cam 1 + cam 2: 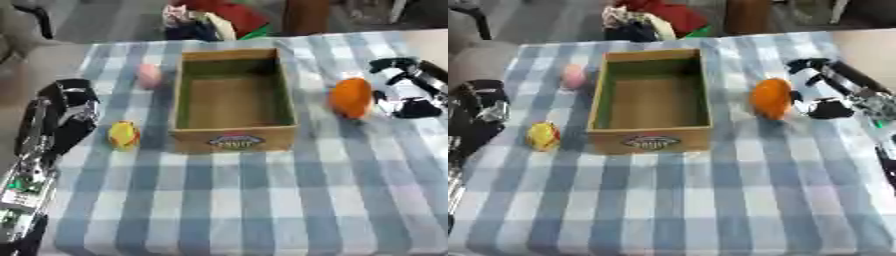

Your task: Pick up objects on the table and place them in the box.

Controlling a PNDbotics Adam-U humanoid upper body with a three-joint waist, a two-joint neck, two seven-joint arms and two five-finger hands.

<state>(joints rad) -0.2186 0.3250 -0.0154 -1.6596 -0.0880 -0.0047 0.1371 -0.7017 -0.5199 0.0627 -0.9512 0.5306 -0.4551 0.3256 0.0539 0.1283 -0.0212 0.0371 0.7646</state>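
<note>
An open cardboard box (233, 138) with a green inner wall stands in the middle of the checked table, with nothing inside it. An orange round object (351, 97) sits to the box's right. My right hand (822, 95) is just right of it, fingers spread and open, close to it but not closed round it. A pink object (150, 75) lies left of the box near its far corner. A yellow and red object (123, 135) lies left of the box's near corner. My left hand (68, 107) is held above the table's left edge, its fingers unclear.
The blue and white checked cloth (262, 200) covers the table. Past the far edge lie a red bundle and other clutter (210, 20). A grey chair (479, 55) stands at the far left.
</note>
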